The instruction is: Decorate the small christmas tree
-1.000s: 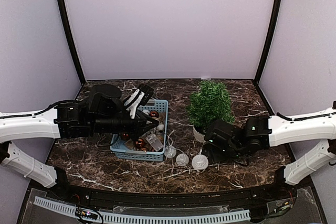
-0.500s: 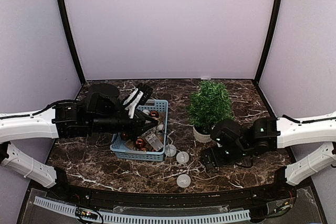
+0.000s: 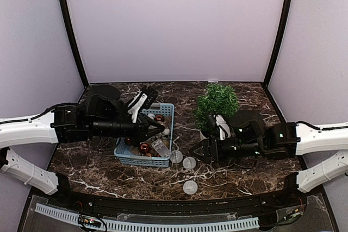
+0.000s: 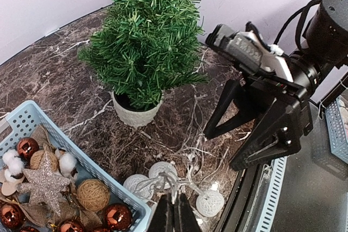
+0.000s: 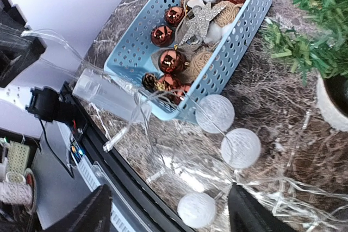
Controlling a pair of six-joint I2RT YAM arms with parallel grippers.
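Left fingers (image 4: pixel 173 215): closed tight, pinching thin clear wire (image 4: pixel 187 150).
Basket (image 4: pixel 87 156): pale blue perforated plastic, rectangular; glossy copper baubles, glitter star.
Balls (image 5: pixel 238 148): round, white, woven.
Tree (image 4: pixel 144 42): bushy dark-green needles, round white pot; upright on veined marble table (image 3: pixel 98 177), right of basket.
Right fingers (image 5: pixel 169 205): spread wide, empty.

Dark-green tree (image 3: pixel 217 104), white pot (image 4: pixel 136 117), light-blue basket (image 5: pixel 239 31), brown white-veined marble table (image 3: pixel 98 172).

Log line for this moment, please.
left fingers: shut on light-string wire, by blue basket corner | right fingers: open, high above ball lights | small christmas tree: undecorated
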